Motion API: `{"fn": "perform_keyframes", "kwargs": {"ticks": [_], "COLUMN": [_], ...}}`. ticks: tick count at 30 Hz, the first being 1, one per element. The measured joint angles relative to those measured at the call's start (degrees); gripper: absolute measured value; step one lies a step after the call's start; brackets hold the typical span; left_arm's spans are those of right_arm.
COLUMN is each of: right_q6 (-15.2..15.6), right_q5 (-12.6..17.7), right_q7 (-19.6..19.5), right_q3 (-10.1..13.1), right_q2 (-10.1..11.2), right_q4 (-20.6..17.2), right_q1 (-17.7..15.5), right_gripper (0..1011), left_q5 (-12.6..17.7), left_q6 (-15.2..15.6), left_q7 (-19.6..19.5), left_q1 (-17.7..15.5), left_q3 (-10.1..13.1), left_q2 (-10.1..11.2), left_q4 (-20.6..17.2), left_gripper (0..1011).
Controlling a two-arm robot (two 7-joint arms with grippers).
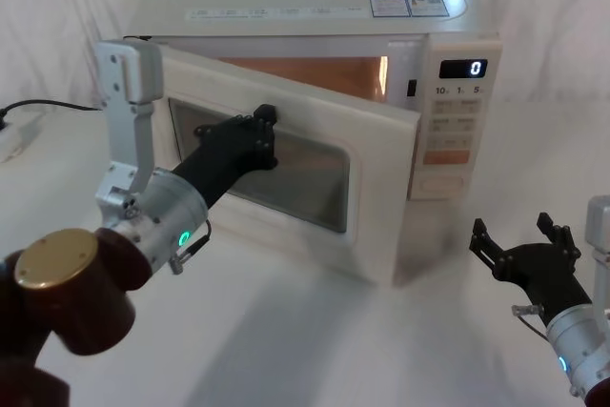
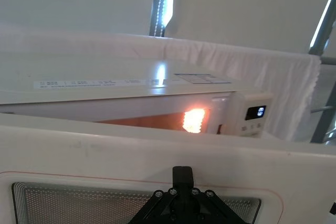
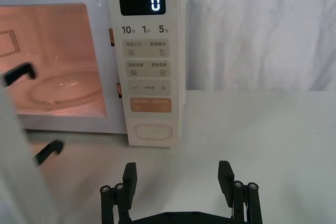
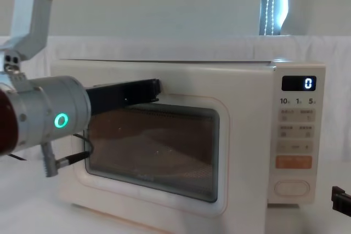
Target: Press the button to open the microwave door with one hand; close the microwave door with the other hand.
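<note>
Both grippers differ: left gripper (image 1: 259, 132) presses the ajar microwave door (image 1: 376, 154), jaws' state unclear; right gripper (image 1: 522, 243) spread, apart.

left gripper (image 1: 262, 135): arm stretched forward at centre-left, fingertips far out
right gripper (image 1: 524, 245): near right, low, fingers spread apart

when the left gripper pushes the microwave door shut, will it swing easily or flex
The door looks like a rigid cream panel hinged at its left edge, so it probably swings without flexing. The left gripper presses on the door frame at the window's top edge; that smooth surface may let it slide slightly. The microwave seems too heavy to shift.
</note>
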Motion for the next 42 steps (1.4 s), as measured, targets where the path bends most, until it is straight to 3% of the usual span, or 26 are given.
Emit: {"fn": "perform_keyframes", "kwargs": {"ticks": [19, 42], "right_q6": [0.0, 0.0], "right_q5": [0.0, 0.0], "right_q7": [0.0, 0.0], "right_q3": [0.0, 0.0], "right_q2": [0.0, 0.0], "right_q4": [0.0, 0.0], "right_q1": [0.0, 0.0], "right_gripper": [1002, 1002], "left_q5": [5.46, 11.17], "left_q6": [-0.53, -2.31], "left_q7": [1.97, 2.76], "left_q1": [-5.56, -10.02], "left_q3": [-0.06, -0.59], "left_q2": [-5.81, -10.53], "left_q4": [7.94, 15.66], "left_gripper": [0, 0]}}
